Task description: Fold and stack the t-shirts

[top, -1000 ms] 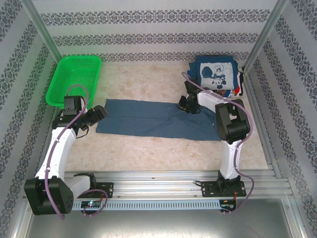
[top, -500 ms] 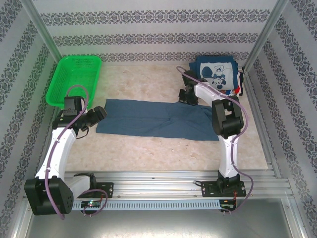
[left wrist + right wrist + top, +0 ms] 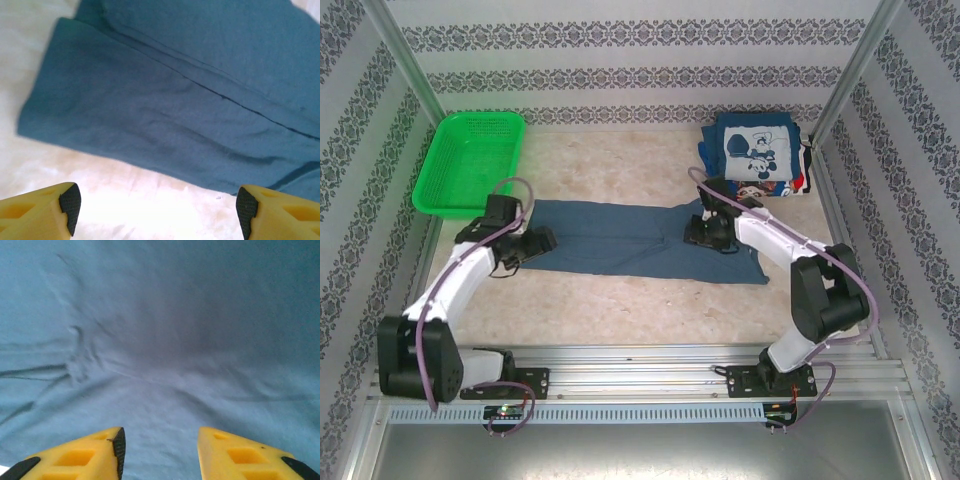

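Left gripper (image 3: 155,206): jaws spread wide and empty, hanging just short of the near edge of the slate-blue shirt (image 3: 175,100), which fills the upper part of the wrist frame. Right gripper (image 3: 160,445): jaws partly open, nothing pinched between them, low over wrinkled blue cloth. From overhead I see the shirt lying as a long band, apparently folded lengthwise, across the centre of the table (image 3: 620,310). The folded navy printed tees (image 3: 755,155) are stacked at upper right and the green basket (image 3: 470,160) sits at upper left. I judge the cloth light, limp and apt to slide on itself. I would pinch all layers at the band's end corners and lift both ends together, lest the fold sag open.
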`<state>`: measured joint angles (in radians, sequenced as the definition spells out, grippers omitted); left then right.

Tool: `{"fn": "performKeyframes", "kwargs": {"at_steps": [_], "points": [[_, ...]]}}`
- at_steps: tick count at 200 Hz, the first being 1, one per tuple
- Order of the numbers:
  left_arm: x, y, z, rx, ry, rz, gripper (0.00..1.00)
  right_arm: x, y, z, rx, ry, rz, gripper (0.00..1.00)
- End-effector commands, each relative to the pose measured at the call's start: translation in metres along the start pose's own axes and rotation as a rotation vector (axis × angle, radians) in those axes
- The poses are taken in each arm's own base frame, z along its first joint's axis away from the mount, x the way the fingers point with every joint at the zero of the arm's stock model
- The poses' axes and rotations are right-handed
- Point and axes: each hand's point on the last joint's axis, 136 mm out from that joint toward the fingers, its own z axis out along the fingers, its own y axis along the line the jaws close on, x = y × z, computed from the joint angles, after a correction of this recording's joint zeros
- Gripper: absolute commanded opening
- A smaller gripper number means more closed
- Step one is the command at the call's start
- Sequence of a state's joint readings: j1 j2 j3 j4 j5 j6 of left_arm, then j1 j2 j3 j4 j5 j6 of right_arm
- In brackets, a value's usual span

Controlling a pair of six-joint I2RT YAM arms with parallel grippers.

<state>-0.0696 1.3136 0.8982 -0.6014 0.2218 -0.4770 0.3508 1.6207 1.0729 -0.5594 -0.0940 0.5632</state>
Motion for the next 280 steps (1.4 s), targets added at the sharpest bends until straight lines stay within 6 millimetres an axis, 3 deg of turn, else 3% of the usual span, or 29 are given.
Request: {"fn": "performKeyframes", "kwargs": {"at_steps": [1, 33, 57, 82, 105, 128, 155, 180, 221, 244, 262, 280], "points": [[-0.030, -0.018, 0.013, -0.029, -0.045, 0.111, 0.80, 0.001, -0.016, 0.008, 0.059, -0.009, 0.057, 0.48], [-0.045, -0.029, 0.053, -0.092, 0.041, 0.212, 0.69, -0.005, -0.018, 0.023, 0.136, -0.012, 0.069, 0.50], [-0.039, -0.006, 0.083, -0.220, 0.125, 0.191, 0.65, -0.003, -0.017, 0.038, 0.209, 0.009, 0.060, 0.51], [-0.020, 0.015, 0.097, -0.249, 0.176, 0.107, 0.64, -0.003, -0.010, 0.055, 0.254, 0.040, 0.037, 0.51], [0.005, 0.035, 0.095, -0.292, 0.226, 0.068, 0.64, -0.008, 0.005, 0.065, 0.245, 0.049, 0.019, 0.52], [0.036, 0.075, 0.085, -0.330, 0.264, -0.054, 0.64, -0.018, 0.023, 0.077, 0.240, 0.081, -0.015, 0.52], [0.056, 0.104, 0.068, -0.320, 0.278, -0.190, 0.63, -0.031, 0.049, 0.096, 0.209, 0.109, -0.049, 0.52], [0.069, 0.101, 0.056, -0.271, 0.287, -0.237, 0.63, -0.050, 0.075, 0.114, 0.187, 0.137, -0.076, 0.53], [0.088, 0.085, 0.052, -0.180, 0.329, -0.316, 0.64, -0.111, 0.133, 0.134, 0.060, 0.108, -0.096, 0.56], [0.081, 0.070, 0.035, -0.125, 0.300, -0.312, 0.64, -0.145, 0.162, 0.114, -0.069, 0.034, -0.084, 0.60], [0.067, 0.045, 0.020, -0.031, 0.272, -0.306, 0.66, -0.164, 0.176, 0.075, -0.127, -0.046, -0.123, 0.65], [0.041, 0.017, 0.002, 0.074, 0.198, -0.282, 0.71, -0.172, 0.171, 0.028, -0.114, -0.111, -0.155, 0.69]]}}
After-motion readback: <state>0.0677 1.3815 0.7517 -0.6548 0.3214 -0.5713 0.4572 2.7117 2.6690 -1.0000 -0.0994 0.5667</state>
